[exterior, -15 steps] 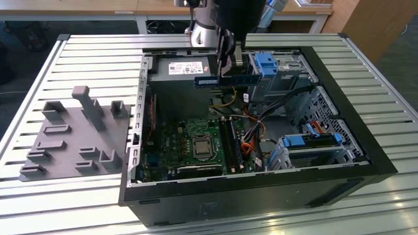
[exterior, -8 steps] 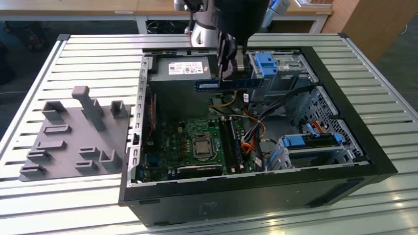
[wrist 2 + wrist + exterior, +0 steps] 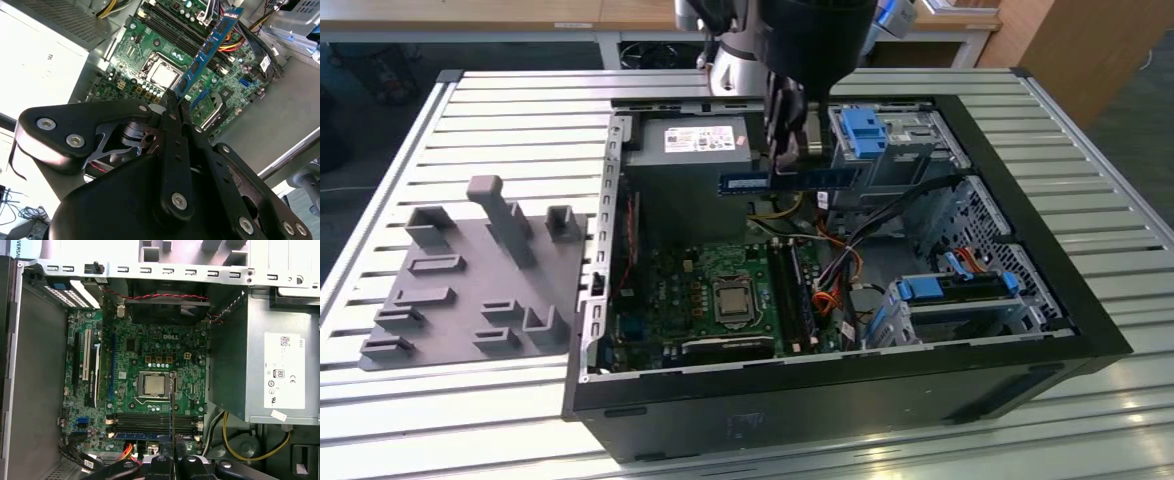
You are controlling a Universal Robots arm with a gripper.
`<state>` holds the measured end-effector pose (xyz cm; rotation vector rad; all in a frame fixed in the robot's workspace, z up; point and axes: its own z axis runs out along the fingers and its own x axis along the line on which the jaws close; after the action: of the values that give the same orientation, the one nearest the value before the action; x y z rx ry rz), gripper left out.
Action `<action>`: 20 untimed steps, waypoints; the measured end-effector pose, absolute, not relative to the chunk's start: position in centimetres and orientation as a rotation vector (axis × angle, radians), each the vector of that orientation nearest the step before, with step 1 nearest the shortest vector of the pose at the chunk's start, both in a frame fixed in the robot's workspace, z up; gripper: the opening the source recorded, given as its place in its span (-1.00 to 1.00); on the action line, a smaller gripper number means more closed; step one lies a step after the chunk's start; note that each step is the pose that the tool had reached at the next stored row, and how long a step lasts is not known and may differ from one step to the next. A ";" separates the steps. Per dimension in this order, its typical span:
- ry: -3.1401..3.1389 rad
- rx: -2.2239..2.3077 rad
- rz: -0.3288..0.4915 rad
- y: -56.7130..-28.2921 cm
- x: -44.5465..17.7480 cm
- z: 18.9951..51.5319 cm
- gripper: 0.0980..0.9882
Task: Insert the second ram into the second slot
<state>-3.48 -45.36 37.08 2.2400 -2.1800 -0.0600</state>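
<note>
My gripper point(image 3: 787, 160) is shut on the second ram point(image 3: 790, 180), a thin blue stick with a white label at one end. It hangs level above the open computer case point(image 3: 854, 400), well over the motherboard. In the second wrist view the ram point(image 3: 210, 45) sticks out from between my closed fingertips point(image 3: 170, 100). In the first wrist view it shows edge-on point(image 3: 171, 400), crossing the row of dark memory slots point(image 3: 150, 419) from above. A blue stick point(image 3: 137, 435) sits in one slot of that row. The slots point(image 3: 790, 285) lie beside the processor socket point(image 3: 731, 298).
A grey power supply point(image 3: 694, 150) fills the case's far corner. Drive cages with blue tabs point(image 3: 954, 295) and loose cables point(image 3: 854, 260) crowd the exterior view's right. A grey fixture plate point(image 3: 467, 280) with upright posts lies on the slatted table at the exterior view's left.
</note>
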 end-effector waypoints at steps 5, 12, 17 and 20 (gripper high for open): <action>-2.182 2.238 -0.060 -45.6 -3.5 37.1 -0.91; -2.253 2.169 -0.061 -45.6 -3.5 37.1 -0.91; -2.293 2.127 -0.061 -45.6 -3.5 37.1 -0.91; -2.312 2.107 -0.061 -45.6 -3.5 37.1 -0.91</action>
<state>-3.48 -45.56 37.08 2.1066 -2.3122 -0.0613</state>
